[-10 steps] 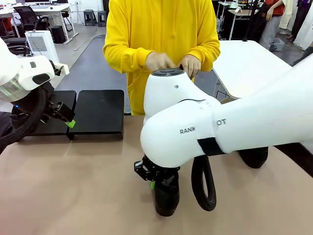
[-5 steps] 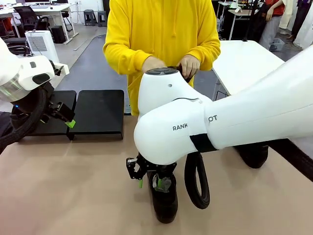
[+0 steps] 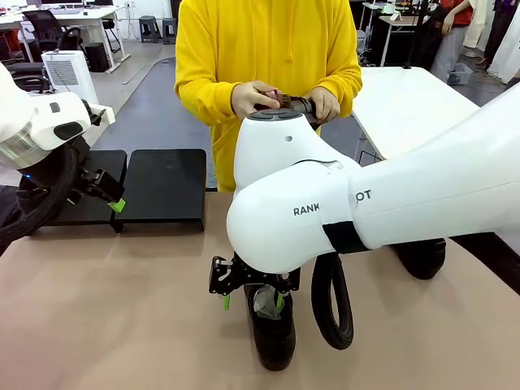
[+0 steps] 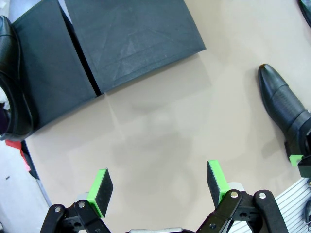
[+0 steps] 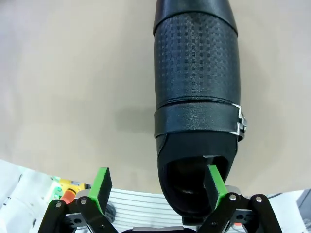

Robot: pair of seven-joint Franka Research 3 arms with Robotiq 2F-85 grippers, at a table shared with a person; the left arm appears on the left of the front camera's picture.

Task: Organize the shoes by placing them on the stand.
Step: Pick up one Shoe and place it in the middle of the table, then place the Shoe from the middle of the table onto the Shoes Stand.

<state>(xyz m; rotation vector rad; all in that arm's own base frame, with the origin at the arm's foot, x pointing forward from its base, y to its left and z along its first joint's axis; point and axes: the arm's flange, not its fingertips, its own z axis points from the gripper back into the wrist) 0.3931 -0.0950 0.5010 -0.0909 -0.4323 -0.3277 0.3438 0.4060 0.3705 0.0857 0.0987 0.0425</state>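
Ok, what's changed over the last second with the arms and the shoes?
The robot's right hand has opened, letting go of the black textured leather shoe with a buckle strap, which lies on the tan table; its jaws now straddle the shoe's side wall. That arm shifted slightly to the robot's left. The left hand stayed open near the low black stand, which did not move.

free: stand (image 3: pixel 166 187) right panel bare | blocked: table (image 3: pixel 122 309) middle, right arm (image 3: pixel 341 203) over shoe (image 3: pixel 272 337)
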